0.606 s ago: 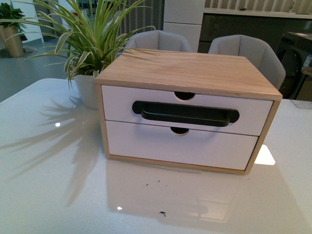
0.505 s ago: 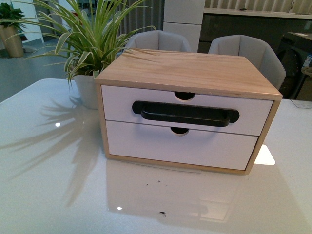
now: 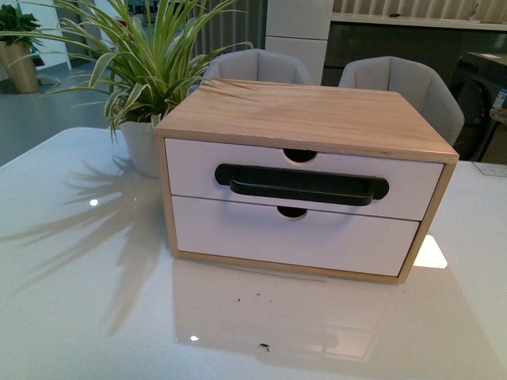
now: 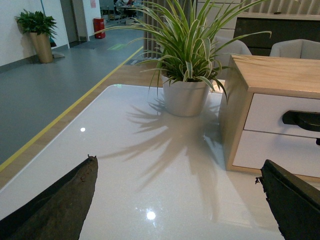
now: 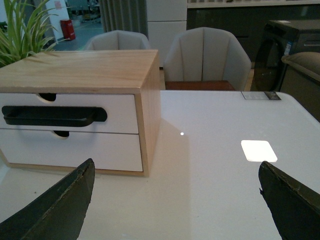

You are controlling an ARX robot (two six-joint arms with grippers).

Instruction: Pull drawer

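The drawer [image 3: 192, 169] sits shut in the upper slot of the wooden cabinet [image 3: 309, 115], mid-table, just right of a potted plant [image 3: 146, 71]. The left gripper [image 4: 175, 205] and right gripper [image 5: 172, 205] hover over the white table [image 3: 87, 301] nearer than the cabinet, fingers spread wide and holding nothing.

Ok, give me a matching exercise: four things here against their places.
Things: 1 white drawer with black bar handle; 2 white drawer front with only a notch; 3 striped-leaf plant in white pot; 4 grey padded chairs.
Places: A behind the light-wood cabinet; B upper slot, shut; C lower slot, shut; D left of the cabinet.
Pairs: 1-B, 2-C, 3-D, 4-A.
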